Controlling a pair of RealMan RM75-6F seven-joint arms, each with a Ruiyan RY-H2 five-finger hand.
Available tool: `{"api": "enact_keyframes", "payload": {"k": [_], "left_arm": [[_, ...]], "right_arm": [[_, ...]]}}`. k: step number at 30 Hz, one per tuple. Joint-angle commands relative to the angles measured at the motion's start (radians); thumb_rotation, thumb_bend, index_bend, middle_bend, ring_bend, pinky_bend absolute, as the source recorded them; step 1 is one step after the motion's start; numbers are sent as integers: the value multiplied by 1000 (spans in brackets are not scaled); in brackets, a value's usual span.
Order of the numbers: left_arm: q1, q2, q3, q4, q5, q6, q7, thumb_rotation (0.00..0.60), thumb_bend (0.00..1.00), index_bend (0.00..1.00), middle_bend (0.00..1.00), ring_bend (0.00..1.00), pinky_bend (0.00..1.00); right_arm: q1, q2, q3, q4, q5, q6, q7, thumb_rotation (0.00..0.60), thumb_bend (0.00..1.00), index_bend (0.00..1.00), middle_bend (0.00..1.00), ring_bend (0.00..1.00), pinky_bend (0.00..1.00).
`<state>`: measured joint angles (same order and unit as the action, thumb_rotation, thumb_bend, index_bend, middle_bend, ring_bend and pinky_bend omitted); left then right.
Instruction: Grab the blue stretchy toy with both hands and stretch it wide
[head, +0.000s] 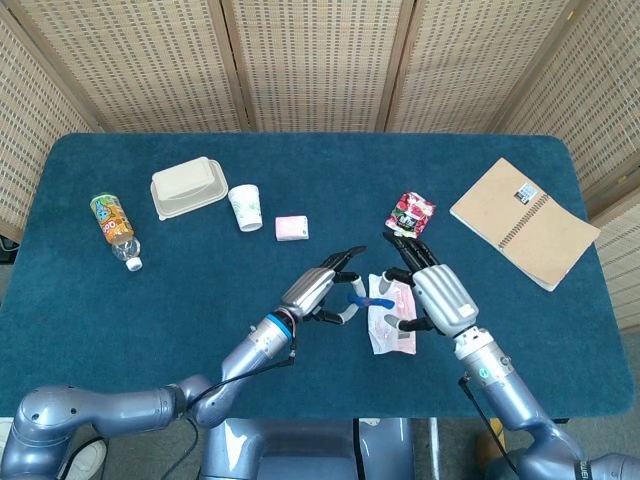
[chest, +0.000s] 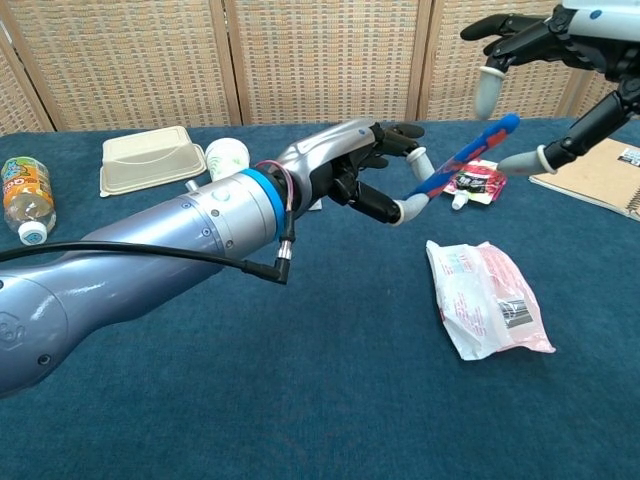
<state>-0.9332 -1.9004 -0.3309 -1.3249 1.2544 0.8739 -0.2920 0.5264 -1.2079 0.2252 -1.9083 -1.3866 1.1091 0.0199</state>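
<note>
One end of blue stretchy toy (chest: 460, 157) pinched by left hand (chest: 350, 175), frame centre; right hand (chest: 545, 60), fingers apart, upper right, must grip free tip next.

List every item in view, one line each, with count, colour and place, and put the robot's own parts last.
Blue stretchy toy: one, blue with red, held up over the table's middle.
White plastic packet: one, white and pink, flat, centre right.
Red snack pouch: one, red, beyond the packet.
Tan spiral notebook: one, tan, far right.
Small pink box: one, pink, centre.
White paper cup: one, white with green print, left of the box.
Beige lidded container: one, beige, left of the cup.
Orange drink bottle: one, lying at far left.
Blue table: one, dark blue cloth.
Left hand: silver and black, pinches the toy's lower end.
Right hand: silver and black, fingers spread at the toy's upper end.
</note>
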Motion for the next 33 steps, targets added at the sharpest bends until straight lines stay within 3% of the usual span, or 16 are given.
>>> {"api": "enact_keyframes", "payload": {"k": [1,9,33], "left_arm": [[2,3,1,-3,0,2,-3,600,499,790,0,0,0],[1,10,4,-7,-3,-1,0,600,499,790,0,0,0],[-7,-1,4,0,-21,-11,2,600,499,789,0,0,0]], "right_arm": [[0,-2,-3,9,-2,7,-8,600,339,558,0,0,0],[-1,0,-12,6,-5,16,2,600,409,580,0,0,0],[10,11,-14,-39,51,-7,46,600,463,582,0,0,0]]}}
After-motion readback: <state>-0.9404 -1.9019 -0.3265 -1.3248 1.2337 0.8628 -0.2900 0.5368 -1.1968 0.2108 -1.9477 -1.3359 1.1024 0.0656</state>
